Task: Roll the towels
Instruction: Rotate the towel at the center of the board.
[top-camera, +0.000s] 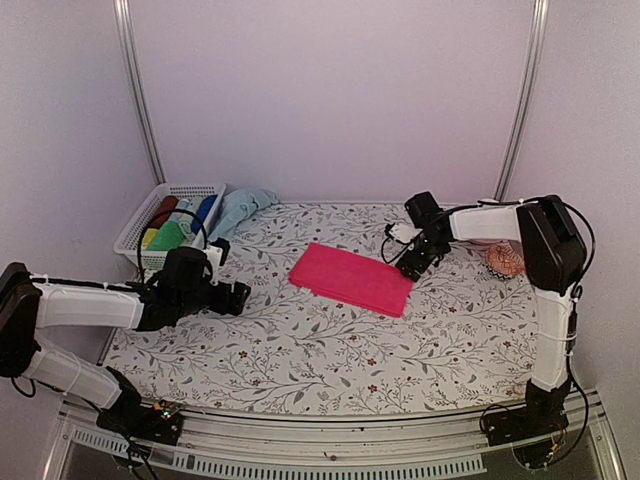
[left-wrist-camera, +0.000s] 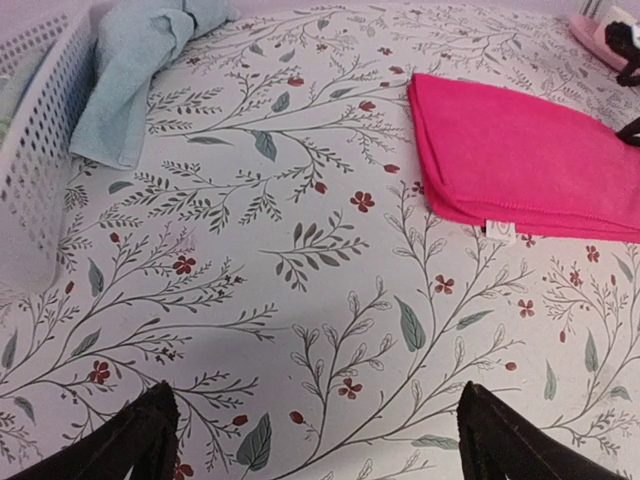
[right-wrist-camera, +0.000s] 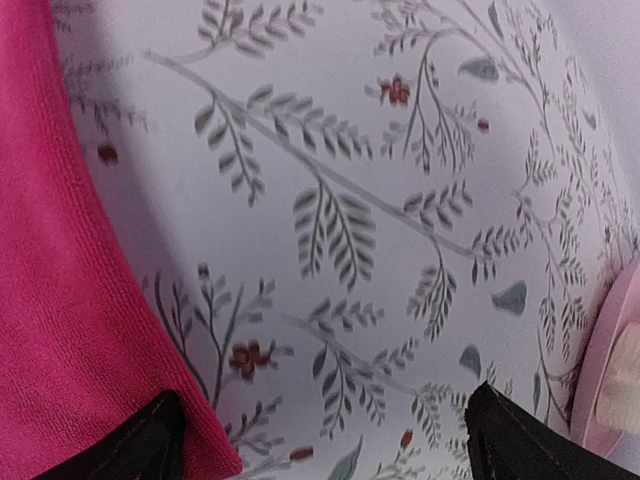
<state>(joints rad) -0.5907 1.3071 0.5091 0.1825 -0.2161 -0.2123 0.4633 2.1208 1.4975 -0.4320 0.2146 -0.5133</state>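
Observation:
A bright pink towel (top-camera: 352, 279) lies folded flat in the middle of the floral table; the left wrist view has it as a pink towel (left-wrist-camera: 530, 165) at upper right, and it fills the left edge as the pink towel (right-wrist-camera: 70, 300) under the right wrist. A pale blue towel (top-camera: 238, 209) lies crumpled beside the basket, also seen as the blue towel (left-wrist-camera: 135, 75). My left gripper (top-camera: 234, 297) hovers open over bare cloth, left of the pink towel. My right gripper (top-camera: 412, 264) stands open just past the pink towel's far right corner, holding nothing.
A white mesh basket (top-camera: 137, 225) at the back left holds red, dark blue, green and yellow rolls. A pink round object (top-camera: 506, 260) sits near the right wall behind the right arm. Walls close in the table on both sides and the back.

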